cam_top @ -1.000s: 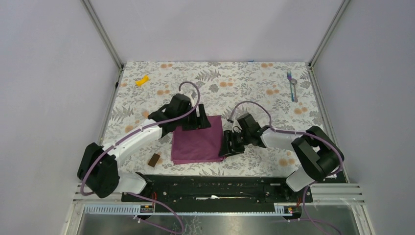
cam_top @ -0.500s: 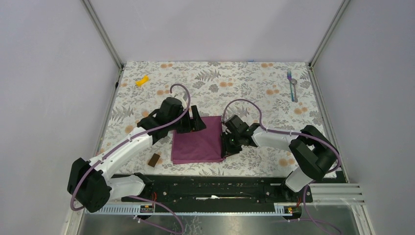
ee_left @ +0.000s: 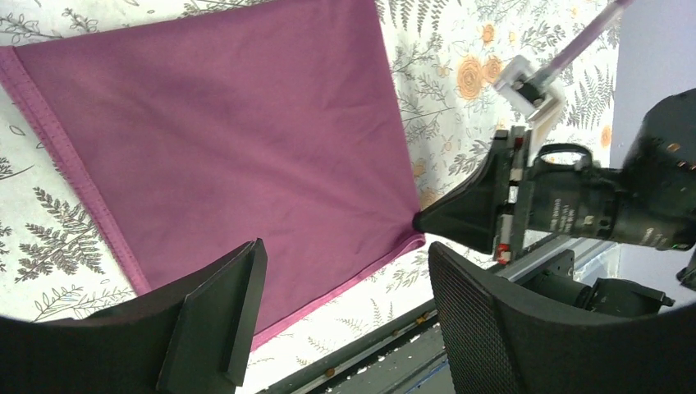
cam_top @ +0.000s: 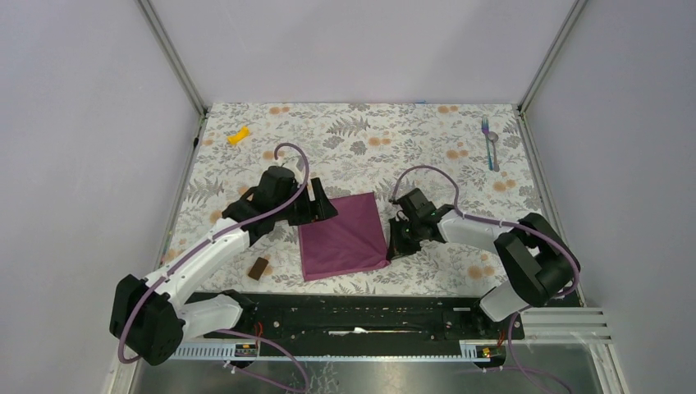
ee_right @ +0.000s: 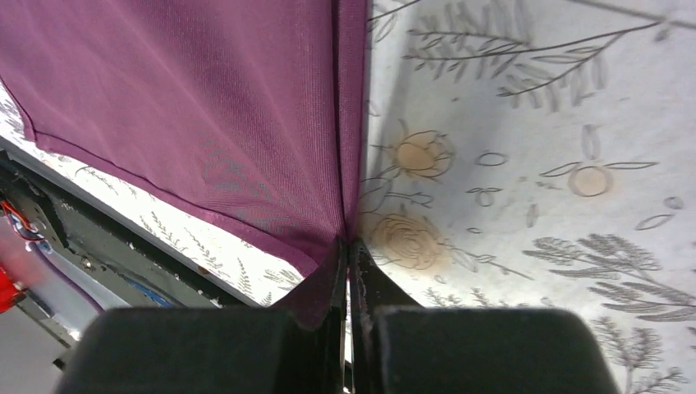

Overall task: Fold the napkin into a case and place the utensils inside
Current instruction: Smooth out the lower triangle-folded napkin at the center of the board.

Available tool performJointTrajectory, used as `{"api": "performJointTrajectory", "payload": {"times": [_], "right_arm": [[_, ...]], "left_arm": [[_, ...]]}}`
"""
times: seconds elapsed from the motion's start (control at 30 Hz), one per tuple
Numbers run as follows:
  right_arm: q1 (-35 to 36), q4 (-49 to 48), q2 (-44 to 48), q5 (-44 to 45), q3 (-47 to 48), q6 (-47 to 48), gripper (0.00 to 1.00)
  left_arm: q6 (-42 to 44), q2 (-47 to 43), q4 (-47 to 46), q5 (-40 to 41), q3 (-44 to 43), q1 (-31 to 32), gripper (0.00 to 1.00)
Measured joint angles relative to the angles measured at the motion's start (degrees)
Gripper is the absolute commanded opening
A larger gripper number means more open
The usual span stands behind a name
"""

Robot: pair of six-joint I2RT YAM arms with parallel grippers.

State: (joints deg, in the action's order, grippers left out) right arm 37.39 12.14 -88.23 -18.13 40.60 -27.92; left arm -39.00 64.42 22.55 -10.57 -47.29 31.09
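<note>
The plum-magenta napkin (cam_top: 343, 238) lies flat and slightly skewed on the floral table, also filling the left wrist view (ee_left: 222, 123). My right gripper (cam_top: 394, 244) is shut on the napkin's near right corner; in the right wrist view (ee_right: 349, 246) the cloth (ee_right: 205, 107) is pinched between the jaws. My left gripper (cam_top: 318, 207) hovers open over the napkin's far left edge, and nothing sits between its fingers (ee_left: 345, 304). The utensils (cam_top: 490, 144), a fork and a spoon, lie side by side at the far right of the table.
A small yellow piece (cam_top: 238, 135) lies at the far left. A brown block (cam_top: 258, 268) sits left of the napkin's near edge. A black rail (cam_top: 361, 316) runs along the table's near edge, and metal frame posts stand at the far corners.
The right gripper closed on the napkin's near right corner and dragged it right, skewing the cloth. The left arm drew back leftward, its gripper still open.
</note>
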Motion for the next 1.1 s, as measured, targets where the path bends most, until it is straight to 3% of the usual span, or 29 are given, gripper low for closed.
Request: {"api": "performJointTrajectory", "payload": {"times": [0.2,0.27,0.33,0.43,0.53,0.73,0.9,1.1], "right_arm": [[-6.25,0.96,-0.33,-3.65,-0.50,2.43,0.00],[-7.23,2.05,-0.39,-3.41,-0.13,2.32,0.15],[-7.41,3.93,-0.39,-2.16,0.72,2.23,0.37],[-7.48,8.02,-0.15,1.07,3.15,2.89,0.43],[-7.50,11.52,0.59,3.98,4.66,4.17,0.42],[-3.67,15.34,1.40,4.57,8.46,4.79,0.25],[0.74,14.32,0.96,2.64,9.66,4.35,0.14],[0.59,11.76,-2.58,3.26,7.45,3.78,0.09]], "left_arm": [[-0.50,1.27,-2.36,-3.17,3.28,-3.50,0.75],[-1.18,2.73,-4.20,-5.16,4.48,-5.77,0.74],[-2.12,4.37,-6.75,-7.76,6.03,-8.96,0.74],[-3.85,7.50,-10.16,-10.93,7.67,-13.16,0.72],[-4.92,11.39,-13.64,-12.87,7.63,-14.23,0.70],[-5.68,17.46,-16.81,-13.42,5.95,-14.16,0.70],[-5.42,21.49,-17.73,-12.35,2.54,-14.19,0.69],[-4.98,24.83,-19.08,-9.70,1.66,-14.69,0.69]]}}
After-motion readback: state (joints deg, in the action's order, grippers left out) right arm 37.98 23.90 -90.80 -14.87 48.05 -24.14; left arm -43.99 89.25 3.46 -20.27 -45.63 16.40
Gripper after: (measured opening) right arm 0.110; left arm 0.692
